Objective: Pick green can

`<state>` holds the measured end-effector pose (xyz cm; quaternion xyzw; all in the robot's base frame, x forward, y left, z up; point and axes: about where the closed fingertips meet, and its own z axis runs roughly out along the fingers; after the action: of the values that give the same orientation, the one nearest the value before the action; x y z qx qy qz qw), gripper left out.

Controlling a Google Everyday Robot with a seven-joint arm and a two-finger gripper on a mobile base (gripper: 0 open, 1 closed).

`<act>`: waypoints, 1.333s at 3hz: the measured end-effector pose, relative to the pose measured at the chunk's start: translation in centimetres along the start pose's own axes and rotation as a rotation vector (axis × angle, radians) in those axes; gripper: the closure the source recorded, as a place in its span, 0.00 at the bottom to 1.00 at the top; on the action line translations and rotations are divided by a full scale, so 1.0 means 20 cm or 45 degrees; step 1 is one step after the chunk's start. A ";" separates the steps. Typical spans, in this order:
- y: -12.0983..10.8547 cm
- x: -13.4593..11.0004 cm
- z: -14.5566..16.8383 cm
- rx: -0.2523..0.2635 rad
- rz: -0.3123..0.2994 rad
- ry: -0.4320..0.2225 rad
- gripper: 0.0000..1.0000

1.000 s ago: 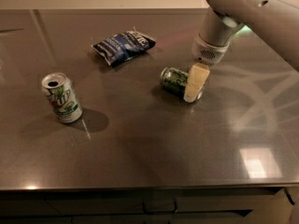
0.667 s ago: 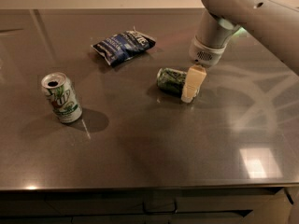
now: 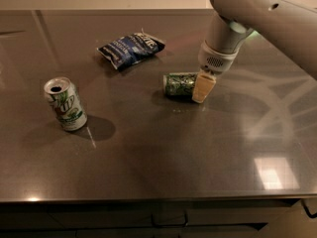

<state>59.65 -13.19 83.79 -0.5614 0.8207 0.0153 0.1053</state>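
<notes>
The green can [image 3: 180,84] lies on its side on the dark counter [image 3: 163,152], right of centre, dark green with pale scribbly markings. My gripper [image 3: 202,83] comes down from the upper right and is closing on the can's right end. One cream finger [image 3: 203,88] shows in front of the can; the other is hidden behind it. The can is at or barely above the counter surface.
A mostly white can with a green and red logo [image 3: 65,104] stands upright at the left. A blue chip bag [image 3: 131,48] lies behind the green can to the left. The counter's front edge [image 3: 148,200] runs along the bottom.
The gripper and the green can have shifted together slightly left. The white can and the chip bag have not moved.
</notes>
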 end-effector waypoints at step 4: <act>0.17 -0.18 -0.45 0.091 -0.174 -0.173 1.00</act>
<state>56.34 -9.90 92.86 -0.6095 0.7715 0.0167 0.1817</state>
